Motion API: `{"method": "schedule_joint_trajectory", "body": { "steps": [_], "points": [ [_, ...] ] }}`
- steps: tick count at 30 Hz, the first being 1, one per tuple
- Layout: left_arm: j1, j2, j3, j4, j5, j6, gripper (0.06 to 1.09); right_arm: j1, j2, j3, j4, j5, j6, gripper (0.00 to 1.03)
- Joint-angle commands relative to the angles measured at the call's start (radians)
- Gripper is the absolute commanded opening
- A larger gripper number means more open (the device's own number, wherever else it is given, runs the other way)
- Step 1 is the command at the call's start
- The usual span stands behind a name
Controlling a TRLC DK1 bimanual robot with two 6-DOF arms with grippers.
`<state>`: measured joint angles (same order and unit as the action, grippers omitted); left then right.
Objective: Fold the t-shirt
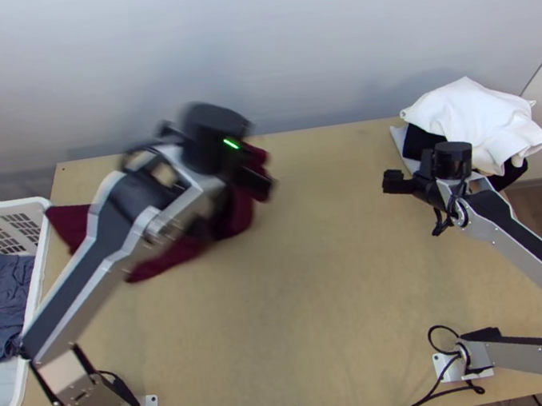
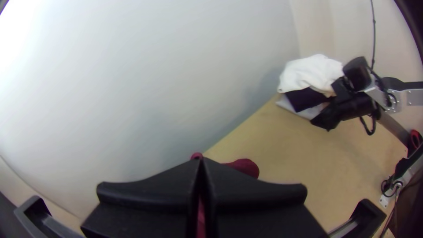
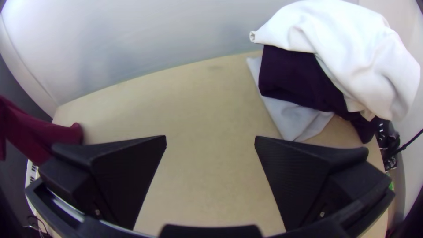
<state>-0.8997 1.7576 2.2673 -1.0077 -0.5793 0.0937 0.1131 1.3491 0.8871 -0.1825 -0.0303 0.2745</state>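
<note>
In the top view my left gripper (image 1: 258, 182), blurred, is over the maroon t-shirt (image 1: 232, 215), which lies bunched at the table's left, partly hidden under the arm. The left wrist view has this gripper (image 2: 200, 159) with its fingers together; maroon cloth (image 2: 243, 167) shows past the tips and in the slit between them. My right gripper (image 1: 397, 182) is beside the clothes pile at the right, away from the shirt. Its fingers stand wide apart in the right wrist view, the gripper (image 3: 210, 140) holding nothing. There the shirt (image 3: 42, 134) shows too.
A pile of white cloth (image 1: 473, 118), dark cloth (image 1: 421, 141) and a pale folded piece (image 3: 293, 117) is at the table's back right corner. A white basket (image 1: 9, 209) with grey-blue cloth (image 1: 5, 293) stands at the left. The wall runs along the back edge.
</note>
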Motion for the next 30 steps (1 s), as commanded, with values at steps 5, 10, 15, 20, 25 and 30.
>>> {"method": "schedule_joint_trajectory", "body": {
  "steps": [5, 10, 15, 20, 25, 30],
  "points": [
    [-0.311, 0.108, 0.035, 0.175, 0.009, -0.055, 0.11, -0.076, 0.031, -0.063, 0.089, 0.003, 0.038, 0.93],
    [-0.375, 0.108, 0.064, 0.357, 0.065, -0.071, 0.11, -0.082, 0.045, -0.079, 0.097, 0.013, 0.04, 0.93],
    [-0.421, 0.135, 0.07, 0.425, 0.124, -0.112, 0.11, -0.081, 0.051, -0.103, 0.133, 0.017, 0.038, 0.93],
    [-0.423, 0.148, 0.064, 0.405, 0.226, -0.193, 0.16, -0.081, 0.079, -0.1, 0.137, 0.017, 0.038, 0.93],
    [-0.403, 0.118, 0.037, 0.331, 0.23, -0.175, 1.04, -0.081, 0.091, -0.102, 0.138, 0.017, 0.038, 0.93],
    [-0.358, -0.012, -0.063, 0.143, 0.219, -0.083, 1.04, -0.093, 0.096, -0.096, 0.138, 0.017, 0.037, 0.93]
  ]
}}
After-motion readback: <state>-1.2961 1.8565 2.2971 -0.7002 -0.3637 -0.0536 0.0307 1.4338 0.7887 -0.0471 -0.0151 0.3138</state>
